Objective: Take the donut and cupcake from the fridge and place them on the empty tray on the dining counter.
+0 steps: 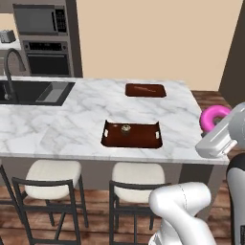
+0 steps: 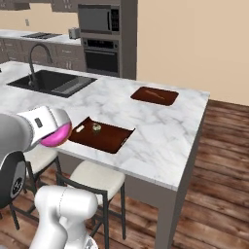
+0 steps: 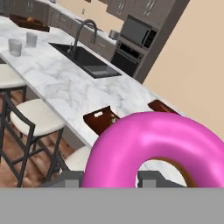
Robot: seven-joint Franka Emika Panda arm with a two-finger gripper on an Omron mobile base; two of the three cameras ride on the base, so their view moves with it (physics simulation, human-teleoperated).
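The pink-iced donut point(image 3: 153, 144) is clamped in the gripper point(image 3: 109, 178), whose fingers stand wide apart around its lower rim, so the ring stands up on edge in front of the hand camera. In the left base view the donut point(image 1: 212, 117) hangs off the counter's edge at about 3 o'clock from the tray point(image 1: 131, 135), carried high enough, I judge, to clear the marble on the way in.

The cupcake point(image 1: 126, 128) already sits upright inside the tray, toward its far wall and a little left of middle (leaving the right half bare for the donut). The tray lies near the stool-side edge of the dining counter point(image 1: 72, 119), handle slots at its short ends. A smaller flat brown board point(image 1: 145, 90) rests at roughly 12 o'clock from it, well apart; the dark sink point(image 1: 33, 92) is around 10 o'clock.

Half the task looks done: the donut needs carrying over the tray and setting down beside the cupcake without knocking it.
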